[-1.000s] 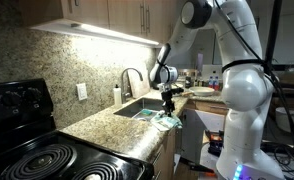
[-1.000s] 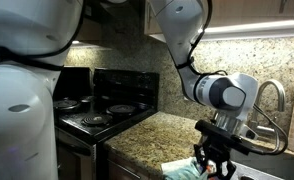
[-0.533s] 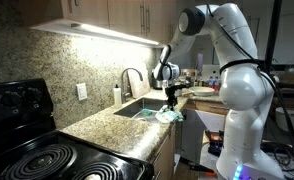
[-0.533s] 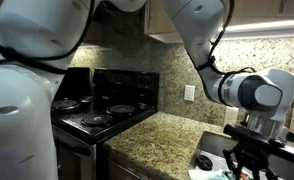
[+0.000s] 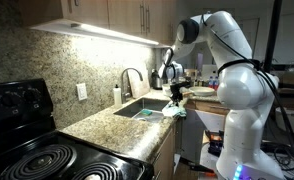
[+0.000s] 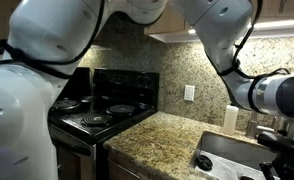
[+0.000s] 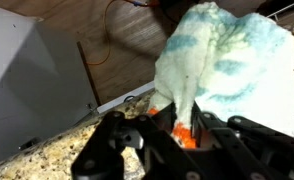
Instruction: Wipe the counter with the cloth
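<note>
Wrist view, from left to right: a pale flat panel (image 7: pixel 32 80) fills the left side, with a speckled granite counter (image 7: pixel 42 155) edge below it and wooden flooring (image 7: pixel 122 55) behind. At bottom centre the gripper (image 7: pixel 179 130) has its dark fingers (image 7: pixel 117 138) drawn in on a pinched fold of the cloth (image 7: pixel 227 55), a white towel with blue-green blotches that spreads across the upper right. In an exterior view, a black coil stove (image 5: pixel 42 160) sits at lower left. The counter (image 5: pixel 107 125) runs rightward from it, past a wall outlet (image 5: pixel 82 91), a soap bottle (image 5: pixel 116 95) and a curved faucet (image 5: pixel 130 78), to the sink (image 5: pixel 142 107). Just right of the sink, the gripper (image 5: pixel 174 98) points down with the cloth (image 5: pixel 175 111) bunched beneath it at the counter's front edge; whether the cloth touches the stone cannot be told. The white arm (image 5: pixel 232 60) rises on the right. In an exterior view the arm (image 6: pixel 47 70) looms large on the left, then come the stove (image 6: pixel 97 108), the counter (image 6: pixel 152 135), the outlet (image 6: pixel 189 93), the sink (image 6: pixel 222 155) and the soap bottle (image 6: pixel 230 118). The cloth cannot be made out there.
</note>
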You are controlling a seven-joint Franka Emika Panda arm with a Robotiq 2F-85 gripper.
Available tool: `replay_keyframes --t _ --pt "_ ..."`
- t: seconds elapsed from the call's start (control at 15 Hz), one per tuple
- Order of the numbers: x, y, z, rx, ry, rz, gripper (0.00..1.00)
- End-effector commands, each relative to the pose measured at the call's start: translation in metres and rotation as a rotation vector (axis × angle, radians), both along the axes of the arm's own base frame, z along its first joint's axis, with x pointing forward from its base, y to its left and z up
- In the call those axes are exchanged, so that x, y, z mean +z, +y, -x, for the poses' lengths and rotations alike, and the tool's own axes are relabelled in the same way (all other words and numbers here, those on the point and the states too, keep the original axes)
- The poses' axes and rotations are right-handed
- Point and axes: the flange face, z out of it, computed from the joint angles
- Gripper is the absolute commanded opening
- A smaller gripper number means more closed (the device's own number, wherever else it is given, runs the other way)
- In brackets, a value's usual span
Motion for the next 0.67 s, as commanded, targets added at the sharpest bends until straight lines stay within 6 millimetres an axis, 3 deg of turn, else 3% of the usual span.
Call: replay_keyframes --t 0.0,0.6 --pt "-0.009 0.012 -0.009 0.025 0.049 -0.031 0.08" --pt "-0.028 0.134 -0.027 0.223 0.055 -0.270 0.08"
